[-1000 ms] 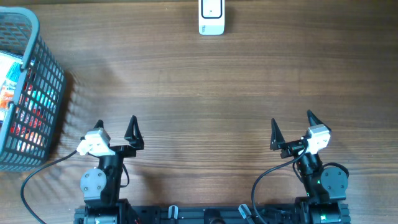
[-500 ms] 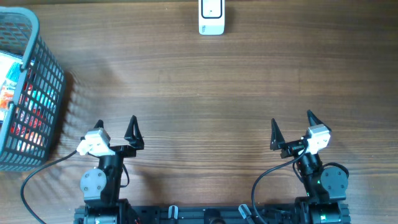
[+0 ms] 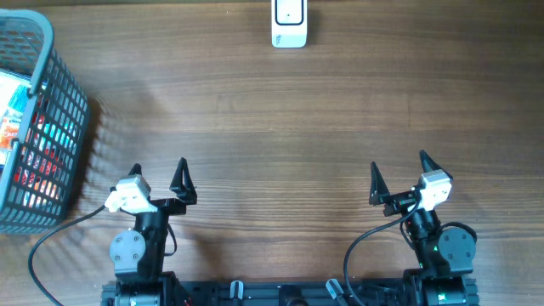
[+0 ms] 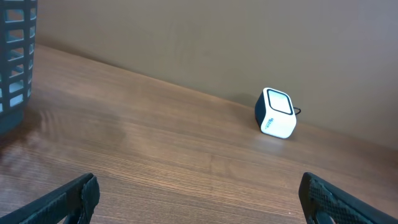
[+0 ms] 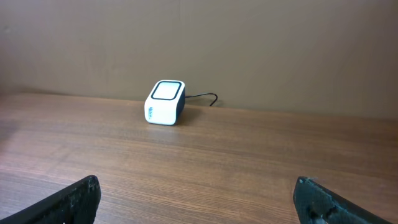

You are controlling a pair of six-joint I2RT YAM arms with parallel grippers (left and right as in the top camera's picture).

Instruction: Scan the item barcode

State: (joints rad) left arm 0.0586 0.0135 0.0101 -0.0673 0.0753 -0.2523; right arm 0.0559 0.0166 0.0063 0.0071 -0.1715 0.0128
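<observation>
Overhead: white barcode scanner [image 3: 289, 24] at 12 o'clock on the wooden surface [image 3: 272, 127]. Grey mesh basket [image 3: 68, 119] at 9 o'clock holds the colourful packaged items [image 3: 10, 115]. Left hand [image 3: 158, 167] at 7 o'clock and right hand [image 3: 399, 163] at 5 o'clock are both wide and empty. Task judged not yet begun: nothing picked or scanned. Labels illegible.

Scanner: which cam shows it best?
Right wrist. The scanner is whole and near the frame's middle, with its top window and front face both showing. Left wrist also shows it whole, but off to the right. Overhead sees it only from above, cut off by the top edge of the frame.
</observation>
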